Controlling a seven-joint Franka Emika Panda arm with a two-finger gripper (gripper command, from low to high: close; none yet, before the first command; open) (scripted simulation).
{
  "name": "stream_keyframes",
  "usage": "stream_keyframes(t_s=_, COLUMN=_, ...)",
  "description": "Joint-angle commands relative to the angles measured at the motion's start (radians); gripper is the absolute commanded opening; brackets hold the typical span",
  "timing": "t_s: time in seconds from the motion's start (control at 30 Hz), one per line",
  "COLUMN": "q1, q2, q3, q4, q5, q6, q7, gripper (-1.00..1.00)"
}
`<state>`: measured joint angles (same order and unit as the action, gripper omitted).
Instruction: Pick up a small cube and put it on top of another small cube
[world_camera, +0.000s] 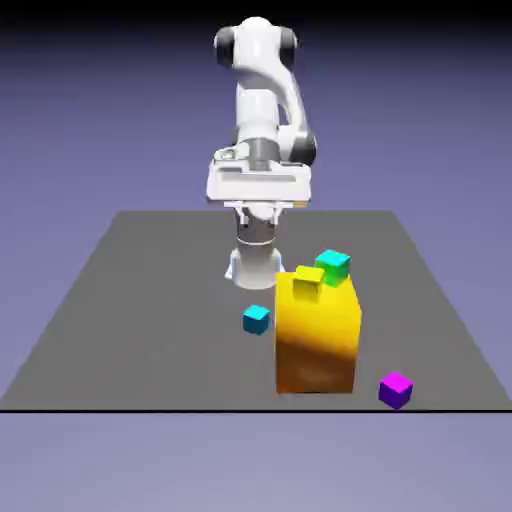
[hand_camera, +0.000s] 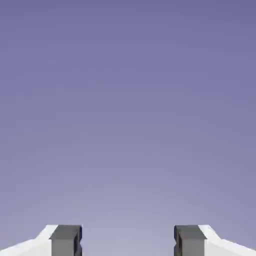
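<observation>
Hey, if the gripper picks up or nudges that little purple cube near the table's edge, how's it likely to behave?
The purple cube looks solid with crisp edges, so it should stay stiff when squeezed. Its flat faces suggest it would slide rather than roll. Being so near the table's edge, a push that way might drop it.

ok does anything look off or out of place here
Nothing looks spilled or damaged. The one odd bit: the tool seems aimed away from the cubes, as the hand view shows only plain backdrop between its open, empty jaws.
</observation>
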<state>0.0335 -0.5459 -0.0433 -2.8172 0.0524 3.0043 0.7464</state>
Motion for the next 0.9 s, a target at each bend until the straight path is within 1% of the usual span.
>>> stream_keyframes(t_s=0.0, q1=0.018, q2=0.02, q3=-0.036, q4=-0.006, q5=0.044, q6=-0.027, q7=0.004, gripper=0.0)
stream_keyframes(t_s=0.87, q1=0.48, q2=0.54, q3=-0.97, q4=-0.162, q5=1.174, q6=-0.733, q7=0.121, gripper=0.0)
